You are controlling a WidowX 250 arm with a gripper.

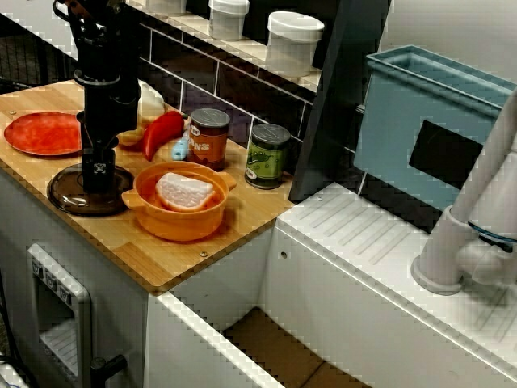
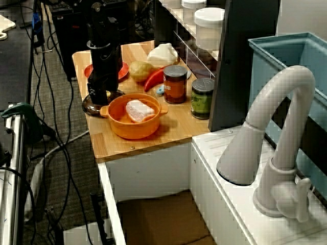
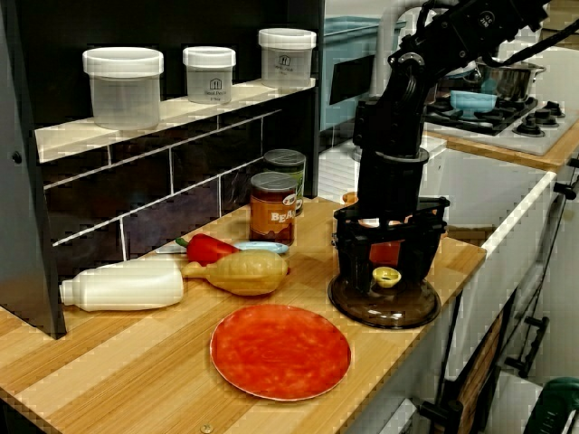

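Note:
My black gripper [image 3: 387, 264] points straight down over a dark brown glass lid [image 3: 384, 309] that lies flat on the wooden counter [image 3: 136, 380]. Its fingers stand wide apart on either side of the lid's small yellow knob [image 3: 386, 276], with gaps showing on both sides, so it is open. In the view from above the sink the gripper [image 1: 98, 174] hides the knob, and the lid [image 1: 77, 200] lies just left of an orange pot [image 1: 179, 220] holding a white lump [image 1: 186, 192]. In the view past the faucet the gripper [image 2: 102, 97] is low on the lid [image 2: 92, 108].
A red plate [image 3: 280, 351] lies near the lid. A red pepper [image 3: 210, 247], a yellow gourd [image 3: 242, 271], a white bottle [image 3: 127, 285] and two cans [image 1: 210, 137] [image 1: 266, 155] stand along the back wall. The sink and a white faucet [image 2: 276, 132] lie beyond the counter's end.

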